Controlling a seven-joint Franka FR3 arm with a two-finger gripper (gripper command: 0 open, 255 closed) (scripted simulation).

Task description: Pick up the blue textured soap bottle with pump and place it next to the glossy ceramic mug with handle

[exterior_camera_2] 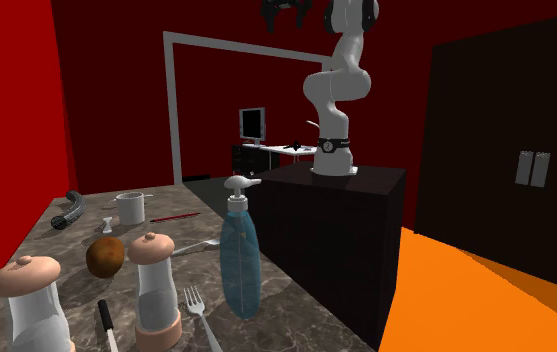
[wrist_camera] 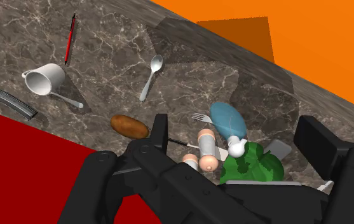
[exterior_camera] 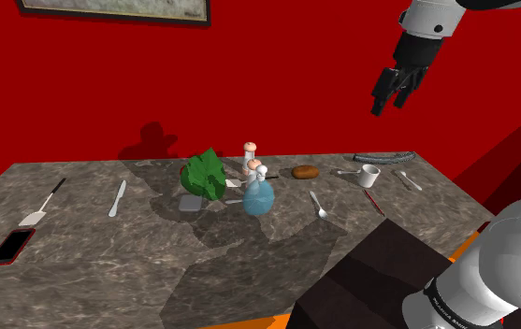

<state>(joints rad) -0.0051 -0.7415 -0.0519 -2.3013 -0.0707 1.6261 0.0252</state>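
The blue soap bottle (exterior_camera: 258,197) with a white pump stands upright near the middle of the marbled table (exterior_camera: 108,271), just in front of two shakers. It looms large in the second exterior view as the blue bottle (exterior_camera_2: 239,258). The white mug (exterior_camera: 370,175) with a handle stands toward the shoulder view's far right; the second exterior view shows the mug (exterior_camera_2: 130,207) farther back. My gripper (exterior_camera: 391,101) hangs open high above the mug's end of the table, holding nothing. In the wrist view the bottle (wrist_camera: 227,119) lies far below my open gripper (wrist_camera: 235,125), the mug (wrist_camera: 45,78) off to one side.
Two pale shakers (exterior_camera: 251,159), a green leafy plant (exterior_camera: 205,176) and a brown potato (exterior_camera: 305,172) crowd the bottle. A spoon (exterior_camera: 318,204), a red pen (exterior_camera: 373,201) and a grey hose (exterior_camera: 384,157) lie around the mug. Knife (exterior_camera: 118,198), spatula (exterior_camera: 41,207) and phone (exterior_camera: 10,247) lie left.
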